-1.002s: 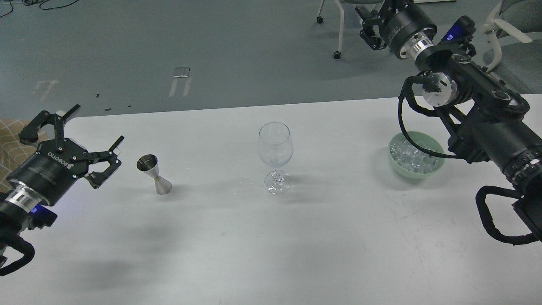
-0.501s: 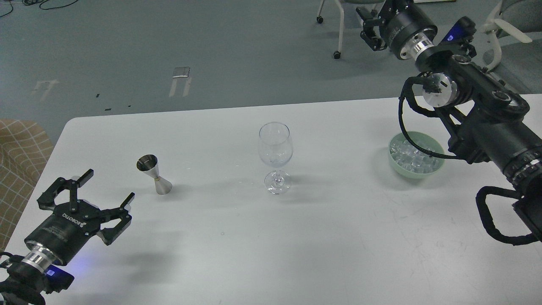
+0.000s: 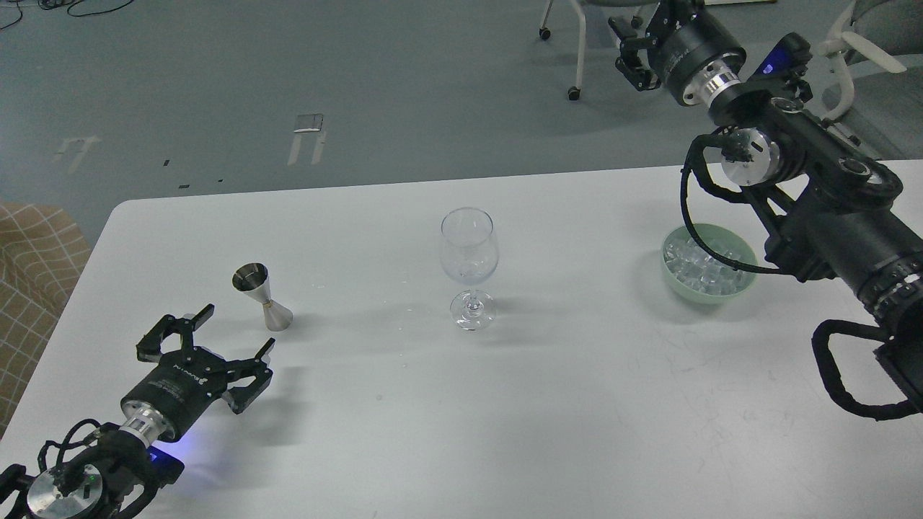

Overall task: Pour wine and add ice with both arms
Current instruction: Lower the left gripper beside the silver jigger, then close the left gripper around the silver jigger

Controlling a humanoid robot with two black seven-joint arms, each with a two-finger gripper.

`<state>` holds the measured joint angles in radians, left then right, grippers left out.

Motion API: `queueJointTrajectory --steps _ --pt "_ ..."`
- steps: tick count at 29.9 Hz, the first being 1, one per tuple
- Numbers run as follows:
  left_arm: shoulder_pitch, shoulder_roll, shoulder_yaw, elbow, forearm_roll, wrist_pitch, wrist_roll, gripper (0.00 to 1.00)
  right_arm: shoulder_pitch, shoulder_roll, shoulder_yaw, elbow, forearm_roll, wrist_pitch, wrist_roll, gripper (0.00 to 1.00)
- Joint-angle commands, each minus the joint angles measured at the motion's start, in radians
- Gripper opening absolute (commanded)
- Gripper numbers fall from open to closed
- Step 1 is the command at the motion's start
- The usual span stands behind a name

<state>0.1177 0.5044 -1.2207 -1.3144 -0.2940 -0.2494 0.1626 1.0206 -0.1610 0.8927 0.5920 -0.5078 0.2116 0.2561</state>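
Observation:
A clear stemmed wine glass [image 3: 469, 268] stands upright at the table's middle; its bowl is empty. A steel jigger [image 3: 262, 297] stands upright to its left. The ice [image 3: 701, 269], a heap of clear cubes, fills a pale green bowl [image 3: 743, 282] at the right. My left gripper [image 3: 236, 329] is open and empty, low over the table just in front and left of the jigger, not touching it. My right gripper [image 3: 627, 49] is raised high beyond the table's far edge, open and empty, far above the bowl.
The white table [image 3: 548, 418] has a rounded far-left corner. My right forearm and its looping cable [image 3: 689, 216] hang over the bowl's right side. Chair legs on castors [image 3: 575, 92] stand on the floor behind. A checked tan seat [image 3: 32, 274] is at the left.
My left gripper has dropped from the table's left edge toward me, then shifted right to just below the jigger, staying open. The right arm has barely moved.

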Motion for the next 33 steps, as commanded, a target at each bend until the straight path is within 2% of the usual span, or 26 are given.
queueJointTrajectory --steps 1,11,23,29,33 --pt "-0.047 -0.029 0.010 0.050 0.001 0.001 0.001 0.99 0.000 0.003 0.000 0.000 0.000 0.000 0.000 1.00" --pt "-0.144 -0.086 0.035 0.167 0.003 -0.002 0.001 0.99 -0.007 0.004 0.000 0.000 -0.001 0.000 0.000 1.00" --pt "-0.213 -0.110 0.037 0.234 0.007 -0.002 0.003 0.98 -0.014 0.003 0.000 0.000 -0.005 0.000 0.000 1.00" --pt "-0.225 -0.121 0.043 0.242 0.007 -0.002 0.005 0.93 -0.013 0.004 0.000 0.000 -0.005 0.000 0.000 1.00" --pt "-0.230 -0.124 0.044 0.250 0.007 -0.002 0.003 0.82 -0.014 0.004 0.000 0.000 -0.006 0.000 0.000 1.00"
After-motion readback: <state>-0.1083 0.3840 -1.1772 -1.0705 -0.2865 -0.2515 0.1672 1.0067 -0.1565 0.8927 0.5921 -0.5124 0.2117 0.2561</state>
